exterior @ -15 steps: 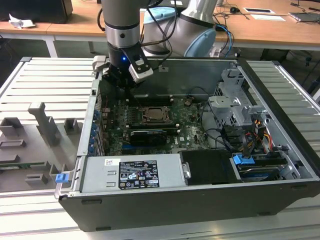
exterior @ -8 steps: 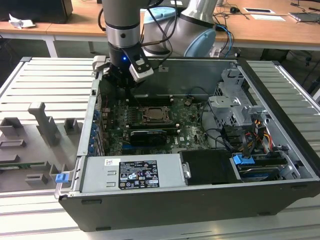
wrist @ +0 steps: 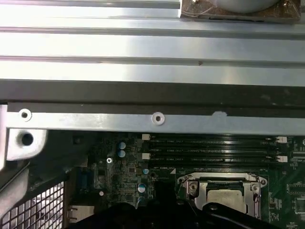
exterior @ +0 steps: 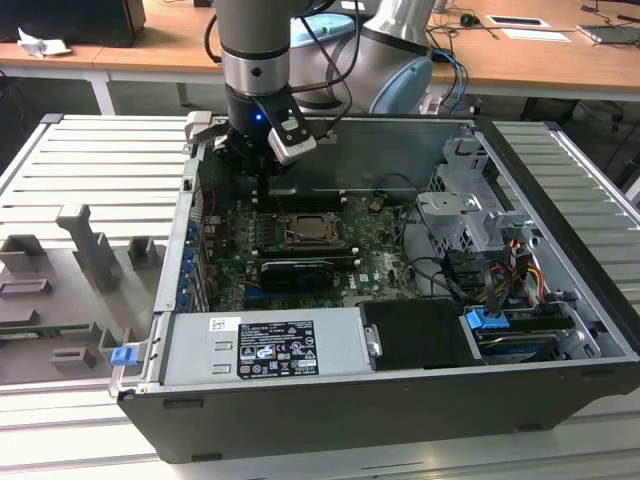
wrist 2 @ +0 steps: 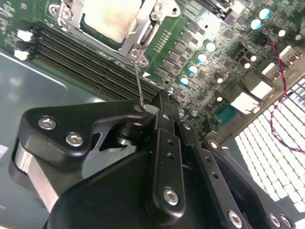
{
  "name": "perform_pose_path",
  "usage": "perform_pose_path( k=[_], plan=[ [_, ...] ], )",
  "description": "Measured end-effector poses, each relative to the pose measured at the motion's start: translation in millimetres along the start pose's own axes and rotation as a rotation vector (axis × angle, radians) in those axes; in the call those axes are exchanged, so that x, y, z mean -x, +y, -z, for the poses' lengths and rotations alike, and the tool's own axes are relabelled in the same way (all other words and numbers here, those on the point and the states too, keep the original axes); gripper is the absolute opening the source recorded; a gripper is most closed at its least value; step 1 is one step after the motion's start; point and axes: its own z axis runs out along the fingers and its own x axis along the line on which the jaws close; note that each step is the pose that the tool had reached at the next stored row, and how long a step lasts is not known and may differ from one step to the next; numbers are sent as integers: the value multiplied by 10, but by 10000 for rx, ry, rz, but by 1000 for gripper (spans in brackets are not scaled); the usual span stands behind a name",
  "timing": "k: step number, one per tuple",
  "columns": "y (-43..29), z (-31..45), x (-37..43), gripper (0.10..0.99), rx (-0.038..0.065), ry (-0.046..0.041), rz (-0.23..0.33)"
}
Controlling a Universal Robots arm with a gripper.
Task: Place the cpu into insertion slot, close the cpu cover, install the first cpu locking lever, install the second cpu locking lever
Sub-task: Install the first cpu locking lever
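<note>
The cpu (wrist 2: 112, 16), with its dull silver top, lies in the insertion slot (exterior: 309, 233) on the green board inside the open computer case. The silvery cpu cover (wrist 2: 143, 33) lies flat around the chip and hides the pin field. A thin wire locking lever (wrist 2: 138, 81) runs from the cover's corner toward my gripper (wrist 2: 164, 98). The black fingers are shut, and the lever's end sits right beside their tips. I cannot tell whether they touch it. In the exterior view the gripper (exterior: 262, 192) hangs just behind the socket's far left corner. The first wrist view shows the cpu (wrist: 225, 196) framed by the cover (wrist: 190, 182).
Long black memory slots (wrist 2: 86, 62) run beside the socket. A long black card (exterior: 297, 270) lies in front of it. The power supply (exterior: 265, 345) lines the case front, and a drive cage (exterior: 470, 215) with cables (exterior: 500, 270) stands at the exterior view's right. Grey fixtures (exterior: 90, 250) stand outside the case.
</note>
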Motion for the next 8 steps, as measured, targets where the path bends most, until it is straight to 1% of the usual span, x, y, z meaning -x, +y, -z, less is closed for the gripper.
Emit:
perform_pose_path(
  k=[1, 8],
  plan=[
    [-1, -1, 32, 106, 0, 1, 1],
    [-4, -5, 182, 106, 0, 1, 5]
  ],
)
